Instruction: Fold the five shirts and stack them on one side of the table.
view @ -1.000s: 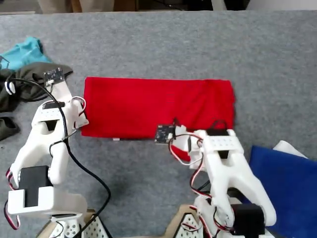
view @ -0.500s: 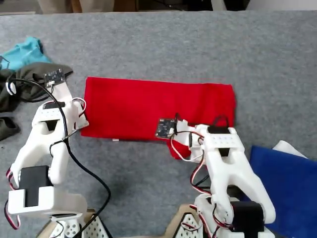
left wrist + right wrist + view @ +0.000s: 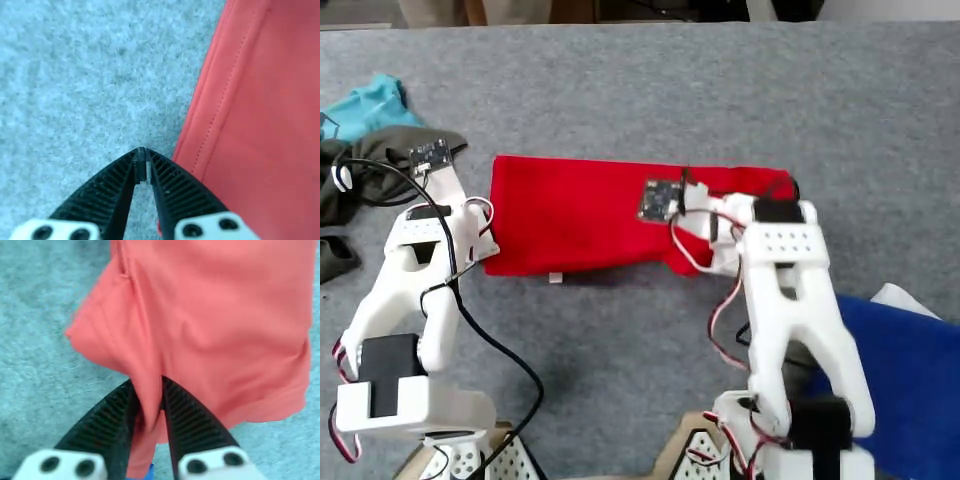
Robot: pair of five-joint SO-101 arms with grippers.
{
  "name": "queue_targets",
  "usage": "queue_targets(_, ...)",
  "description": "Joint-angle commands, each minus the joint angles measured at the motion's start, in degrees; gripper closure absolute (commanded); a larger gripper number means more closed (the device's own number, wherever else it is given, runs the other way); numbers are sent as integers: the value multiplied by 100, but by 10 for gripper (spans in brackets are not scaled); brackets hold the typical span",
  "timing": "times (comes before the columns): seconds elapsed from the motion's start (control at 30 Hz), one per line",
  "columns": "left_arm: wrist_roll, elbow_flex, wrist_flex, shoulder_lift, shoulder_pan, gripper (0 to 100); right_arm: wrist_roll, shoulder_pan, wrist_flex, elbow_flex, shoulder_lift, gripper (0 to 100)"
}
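The long red cotton shirt (image 3: 580, 215), folded into a band, lies across the middle of the grey felt-covered table (image 3: 720, 90), with its length running along the far edge. Its left end is flat. At its right end the near edge is drawn up off the felt and turned toward the far edge, so the near hem slants and a loose fold hangs under the arm. The right gripper (image 3: 146, 382) holds that raised part: its black ribbed jaws pinch a pleat of the red cloth between them, and the rest of the fabric drapes away in soft creases. The left gripper (image 3: 141, 152) sits at the shirt's left end, its jaws pressed together with nothing between the tips, which point at bare felt just beside the stitched hem. Toward the table's left edge, well apart from the red shirt, a crumpled teal shirt (image 3: 370, 105) lies against a bunched dark olive shirt (image 3: 360, 170). At the near right corner a flat blue shirt (image 3: 905, 370) rests beside the right arm's base, and a bit of white cloth (image 3: 900, 297) shows at its far edge.
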Motion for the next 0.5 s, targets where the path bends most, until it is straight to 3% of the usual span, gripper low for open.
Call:
queue_targets(0.0, 18, -273, 35, -22, -26, 979, 79, 92, 18, -787, 602, 995)
queue_targets(0.47, 18, -273, 35, -22, -18, 979, 862, -127, 26, -2484, 2246, 954)
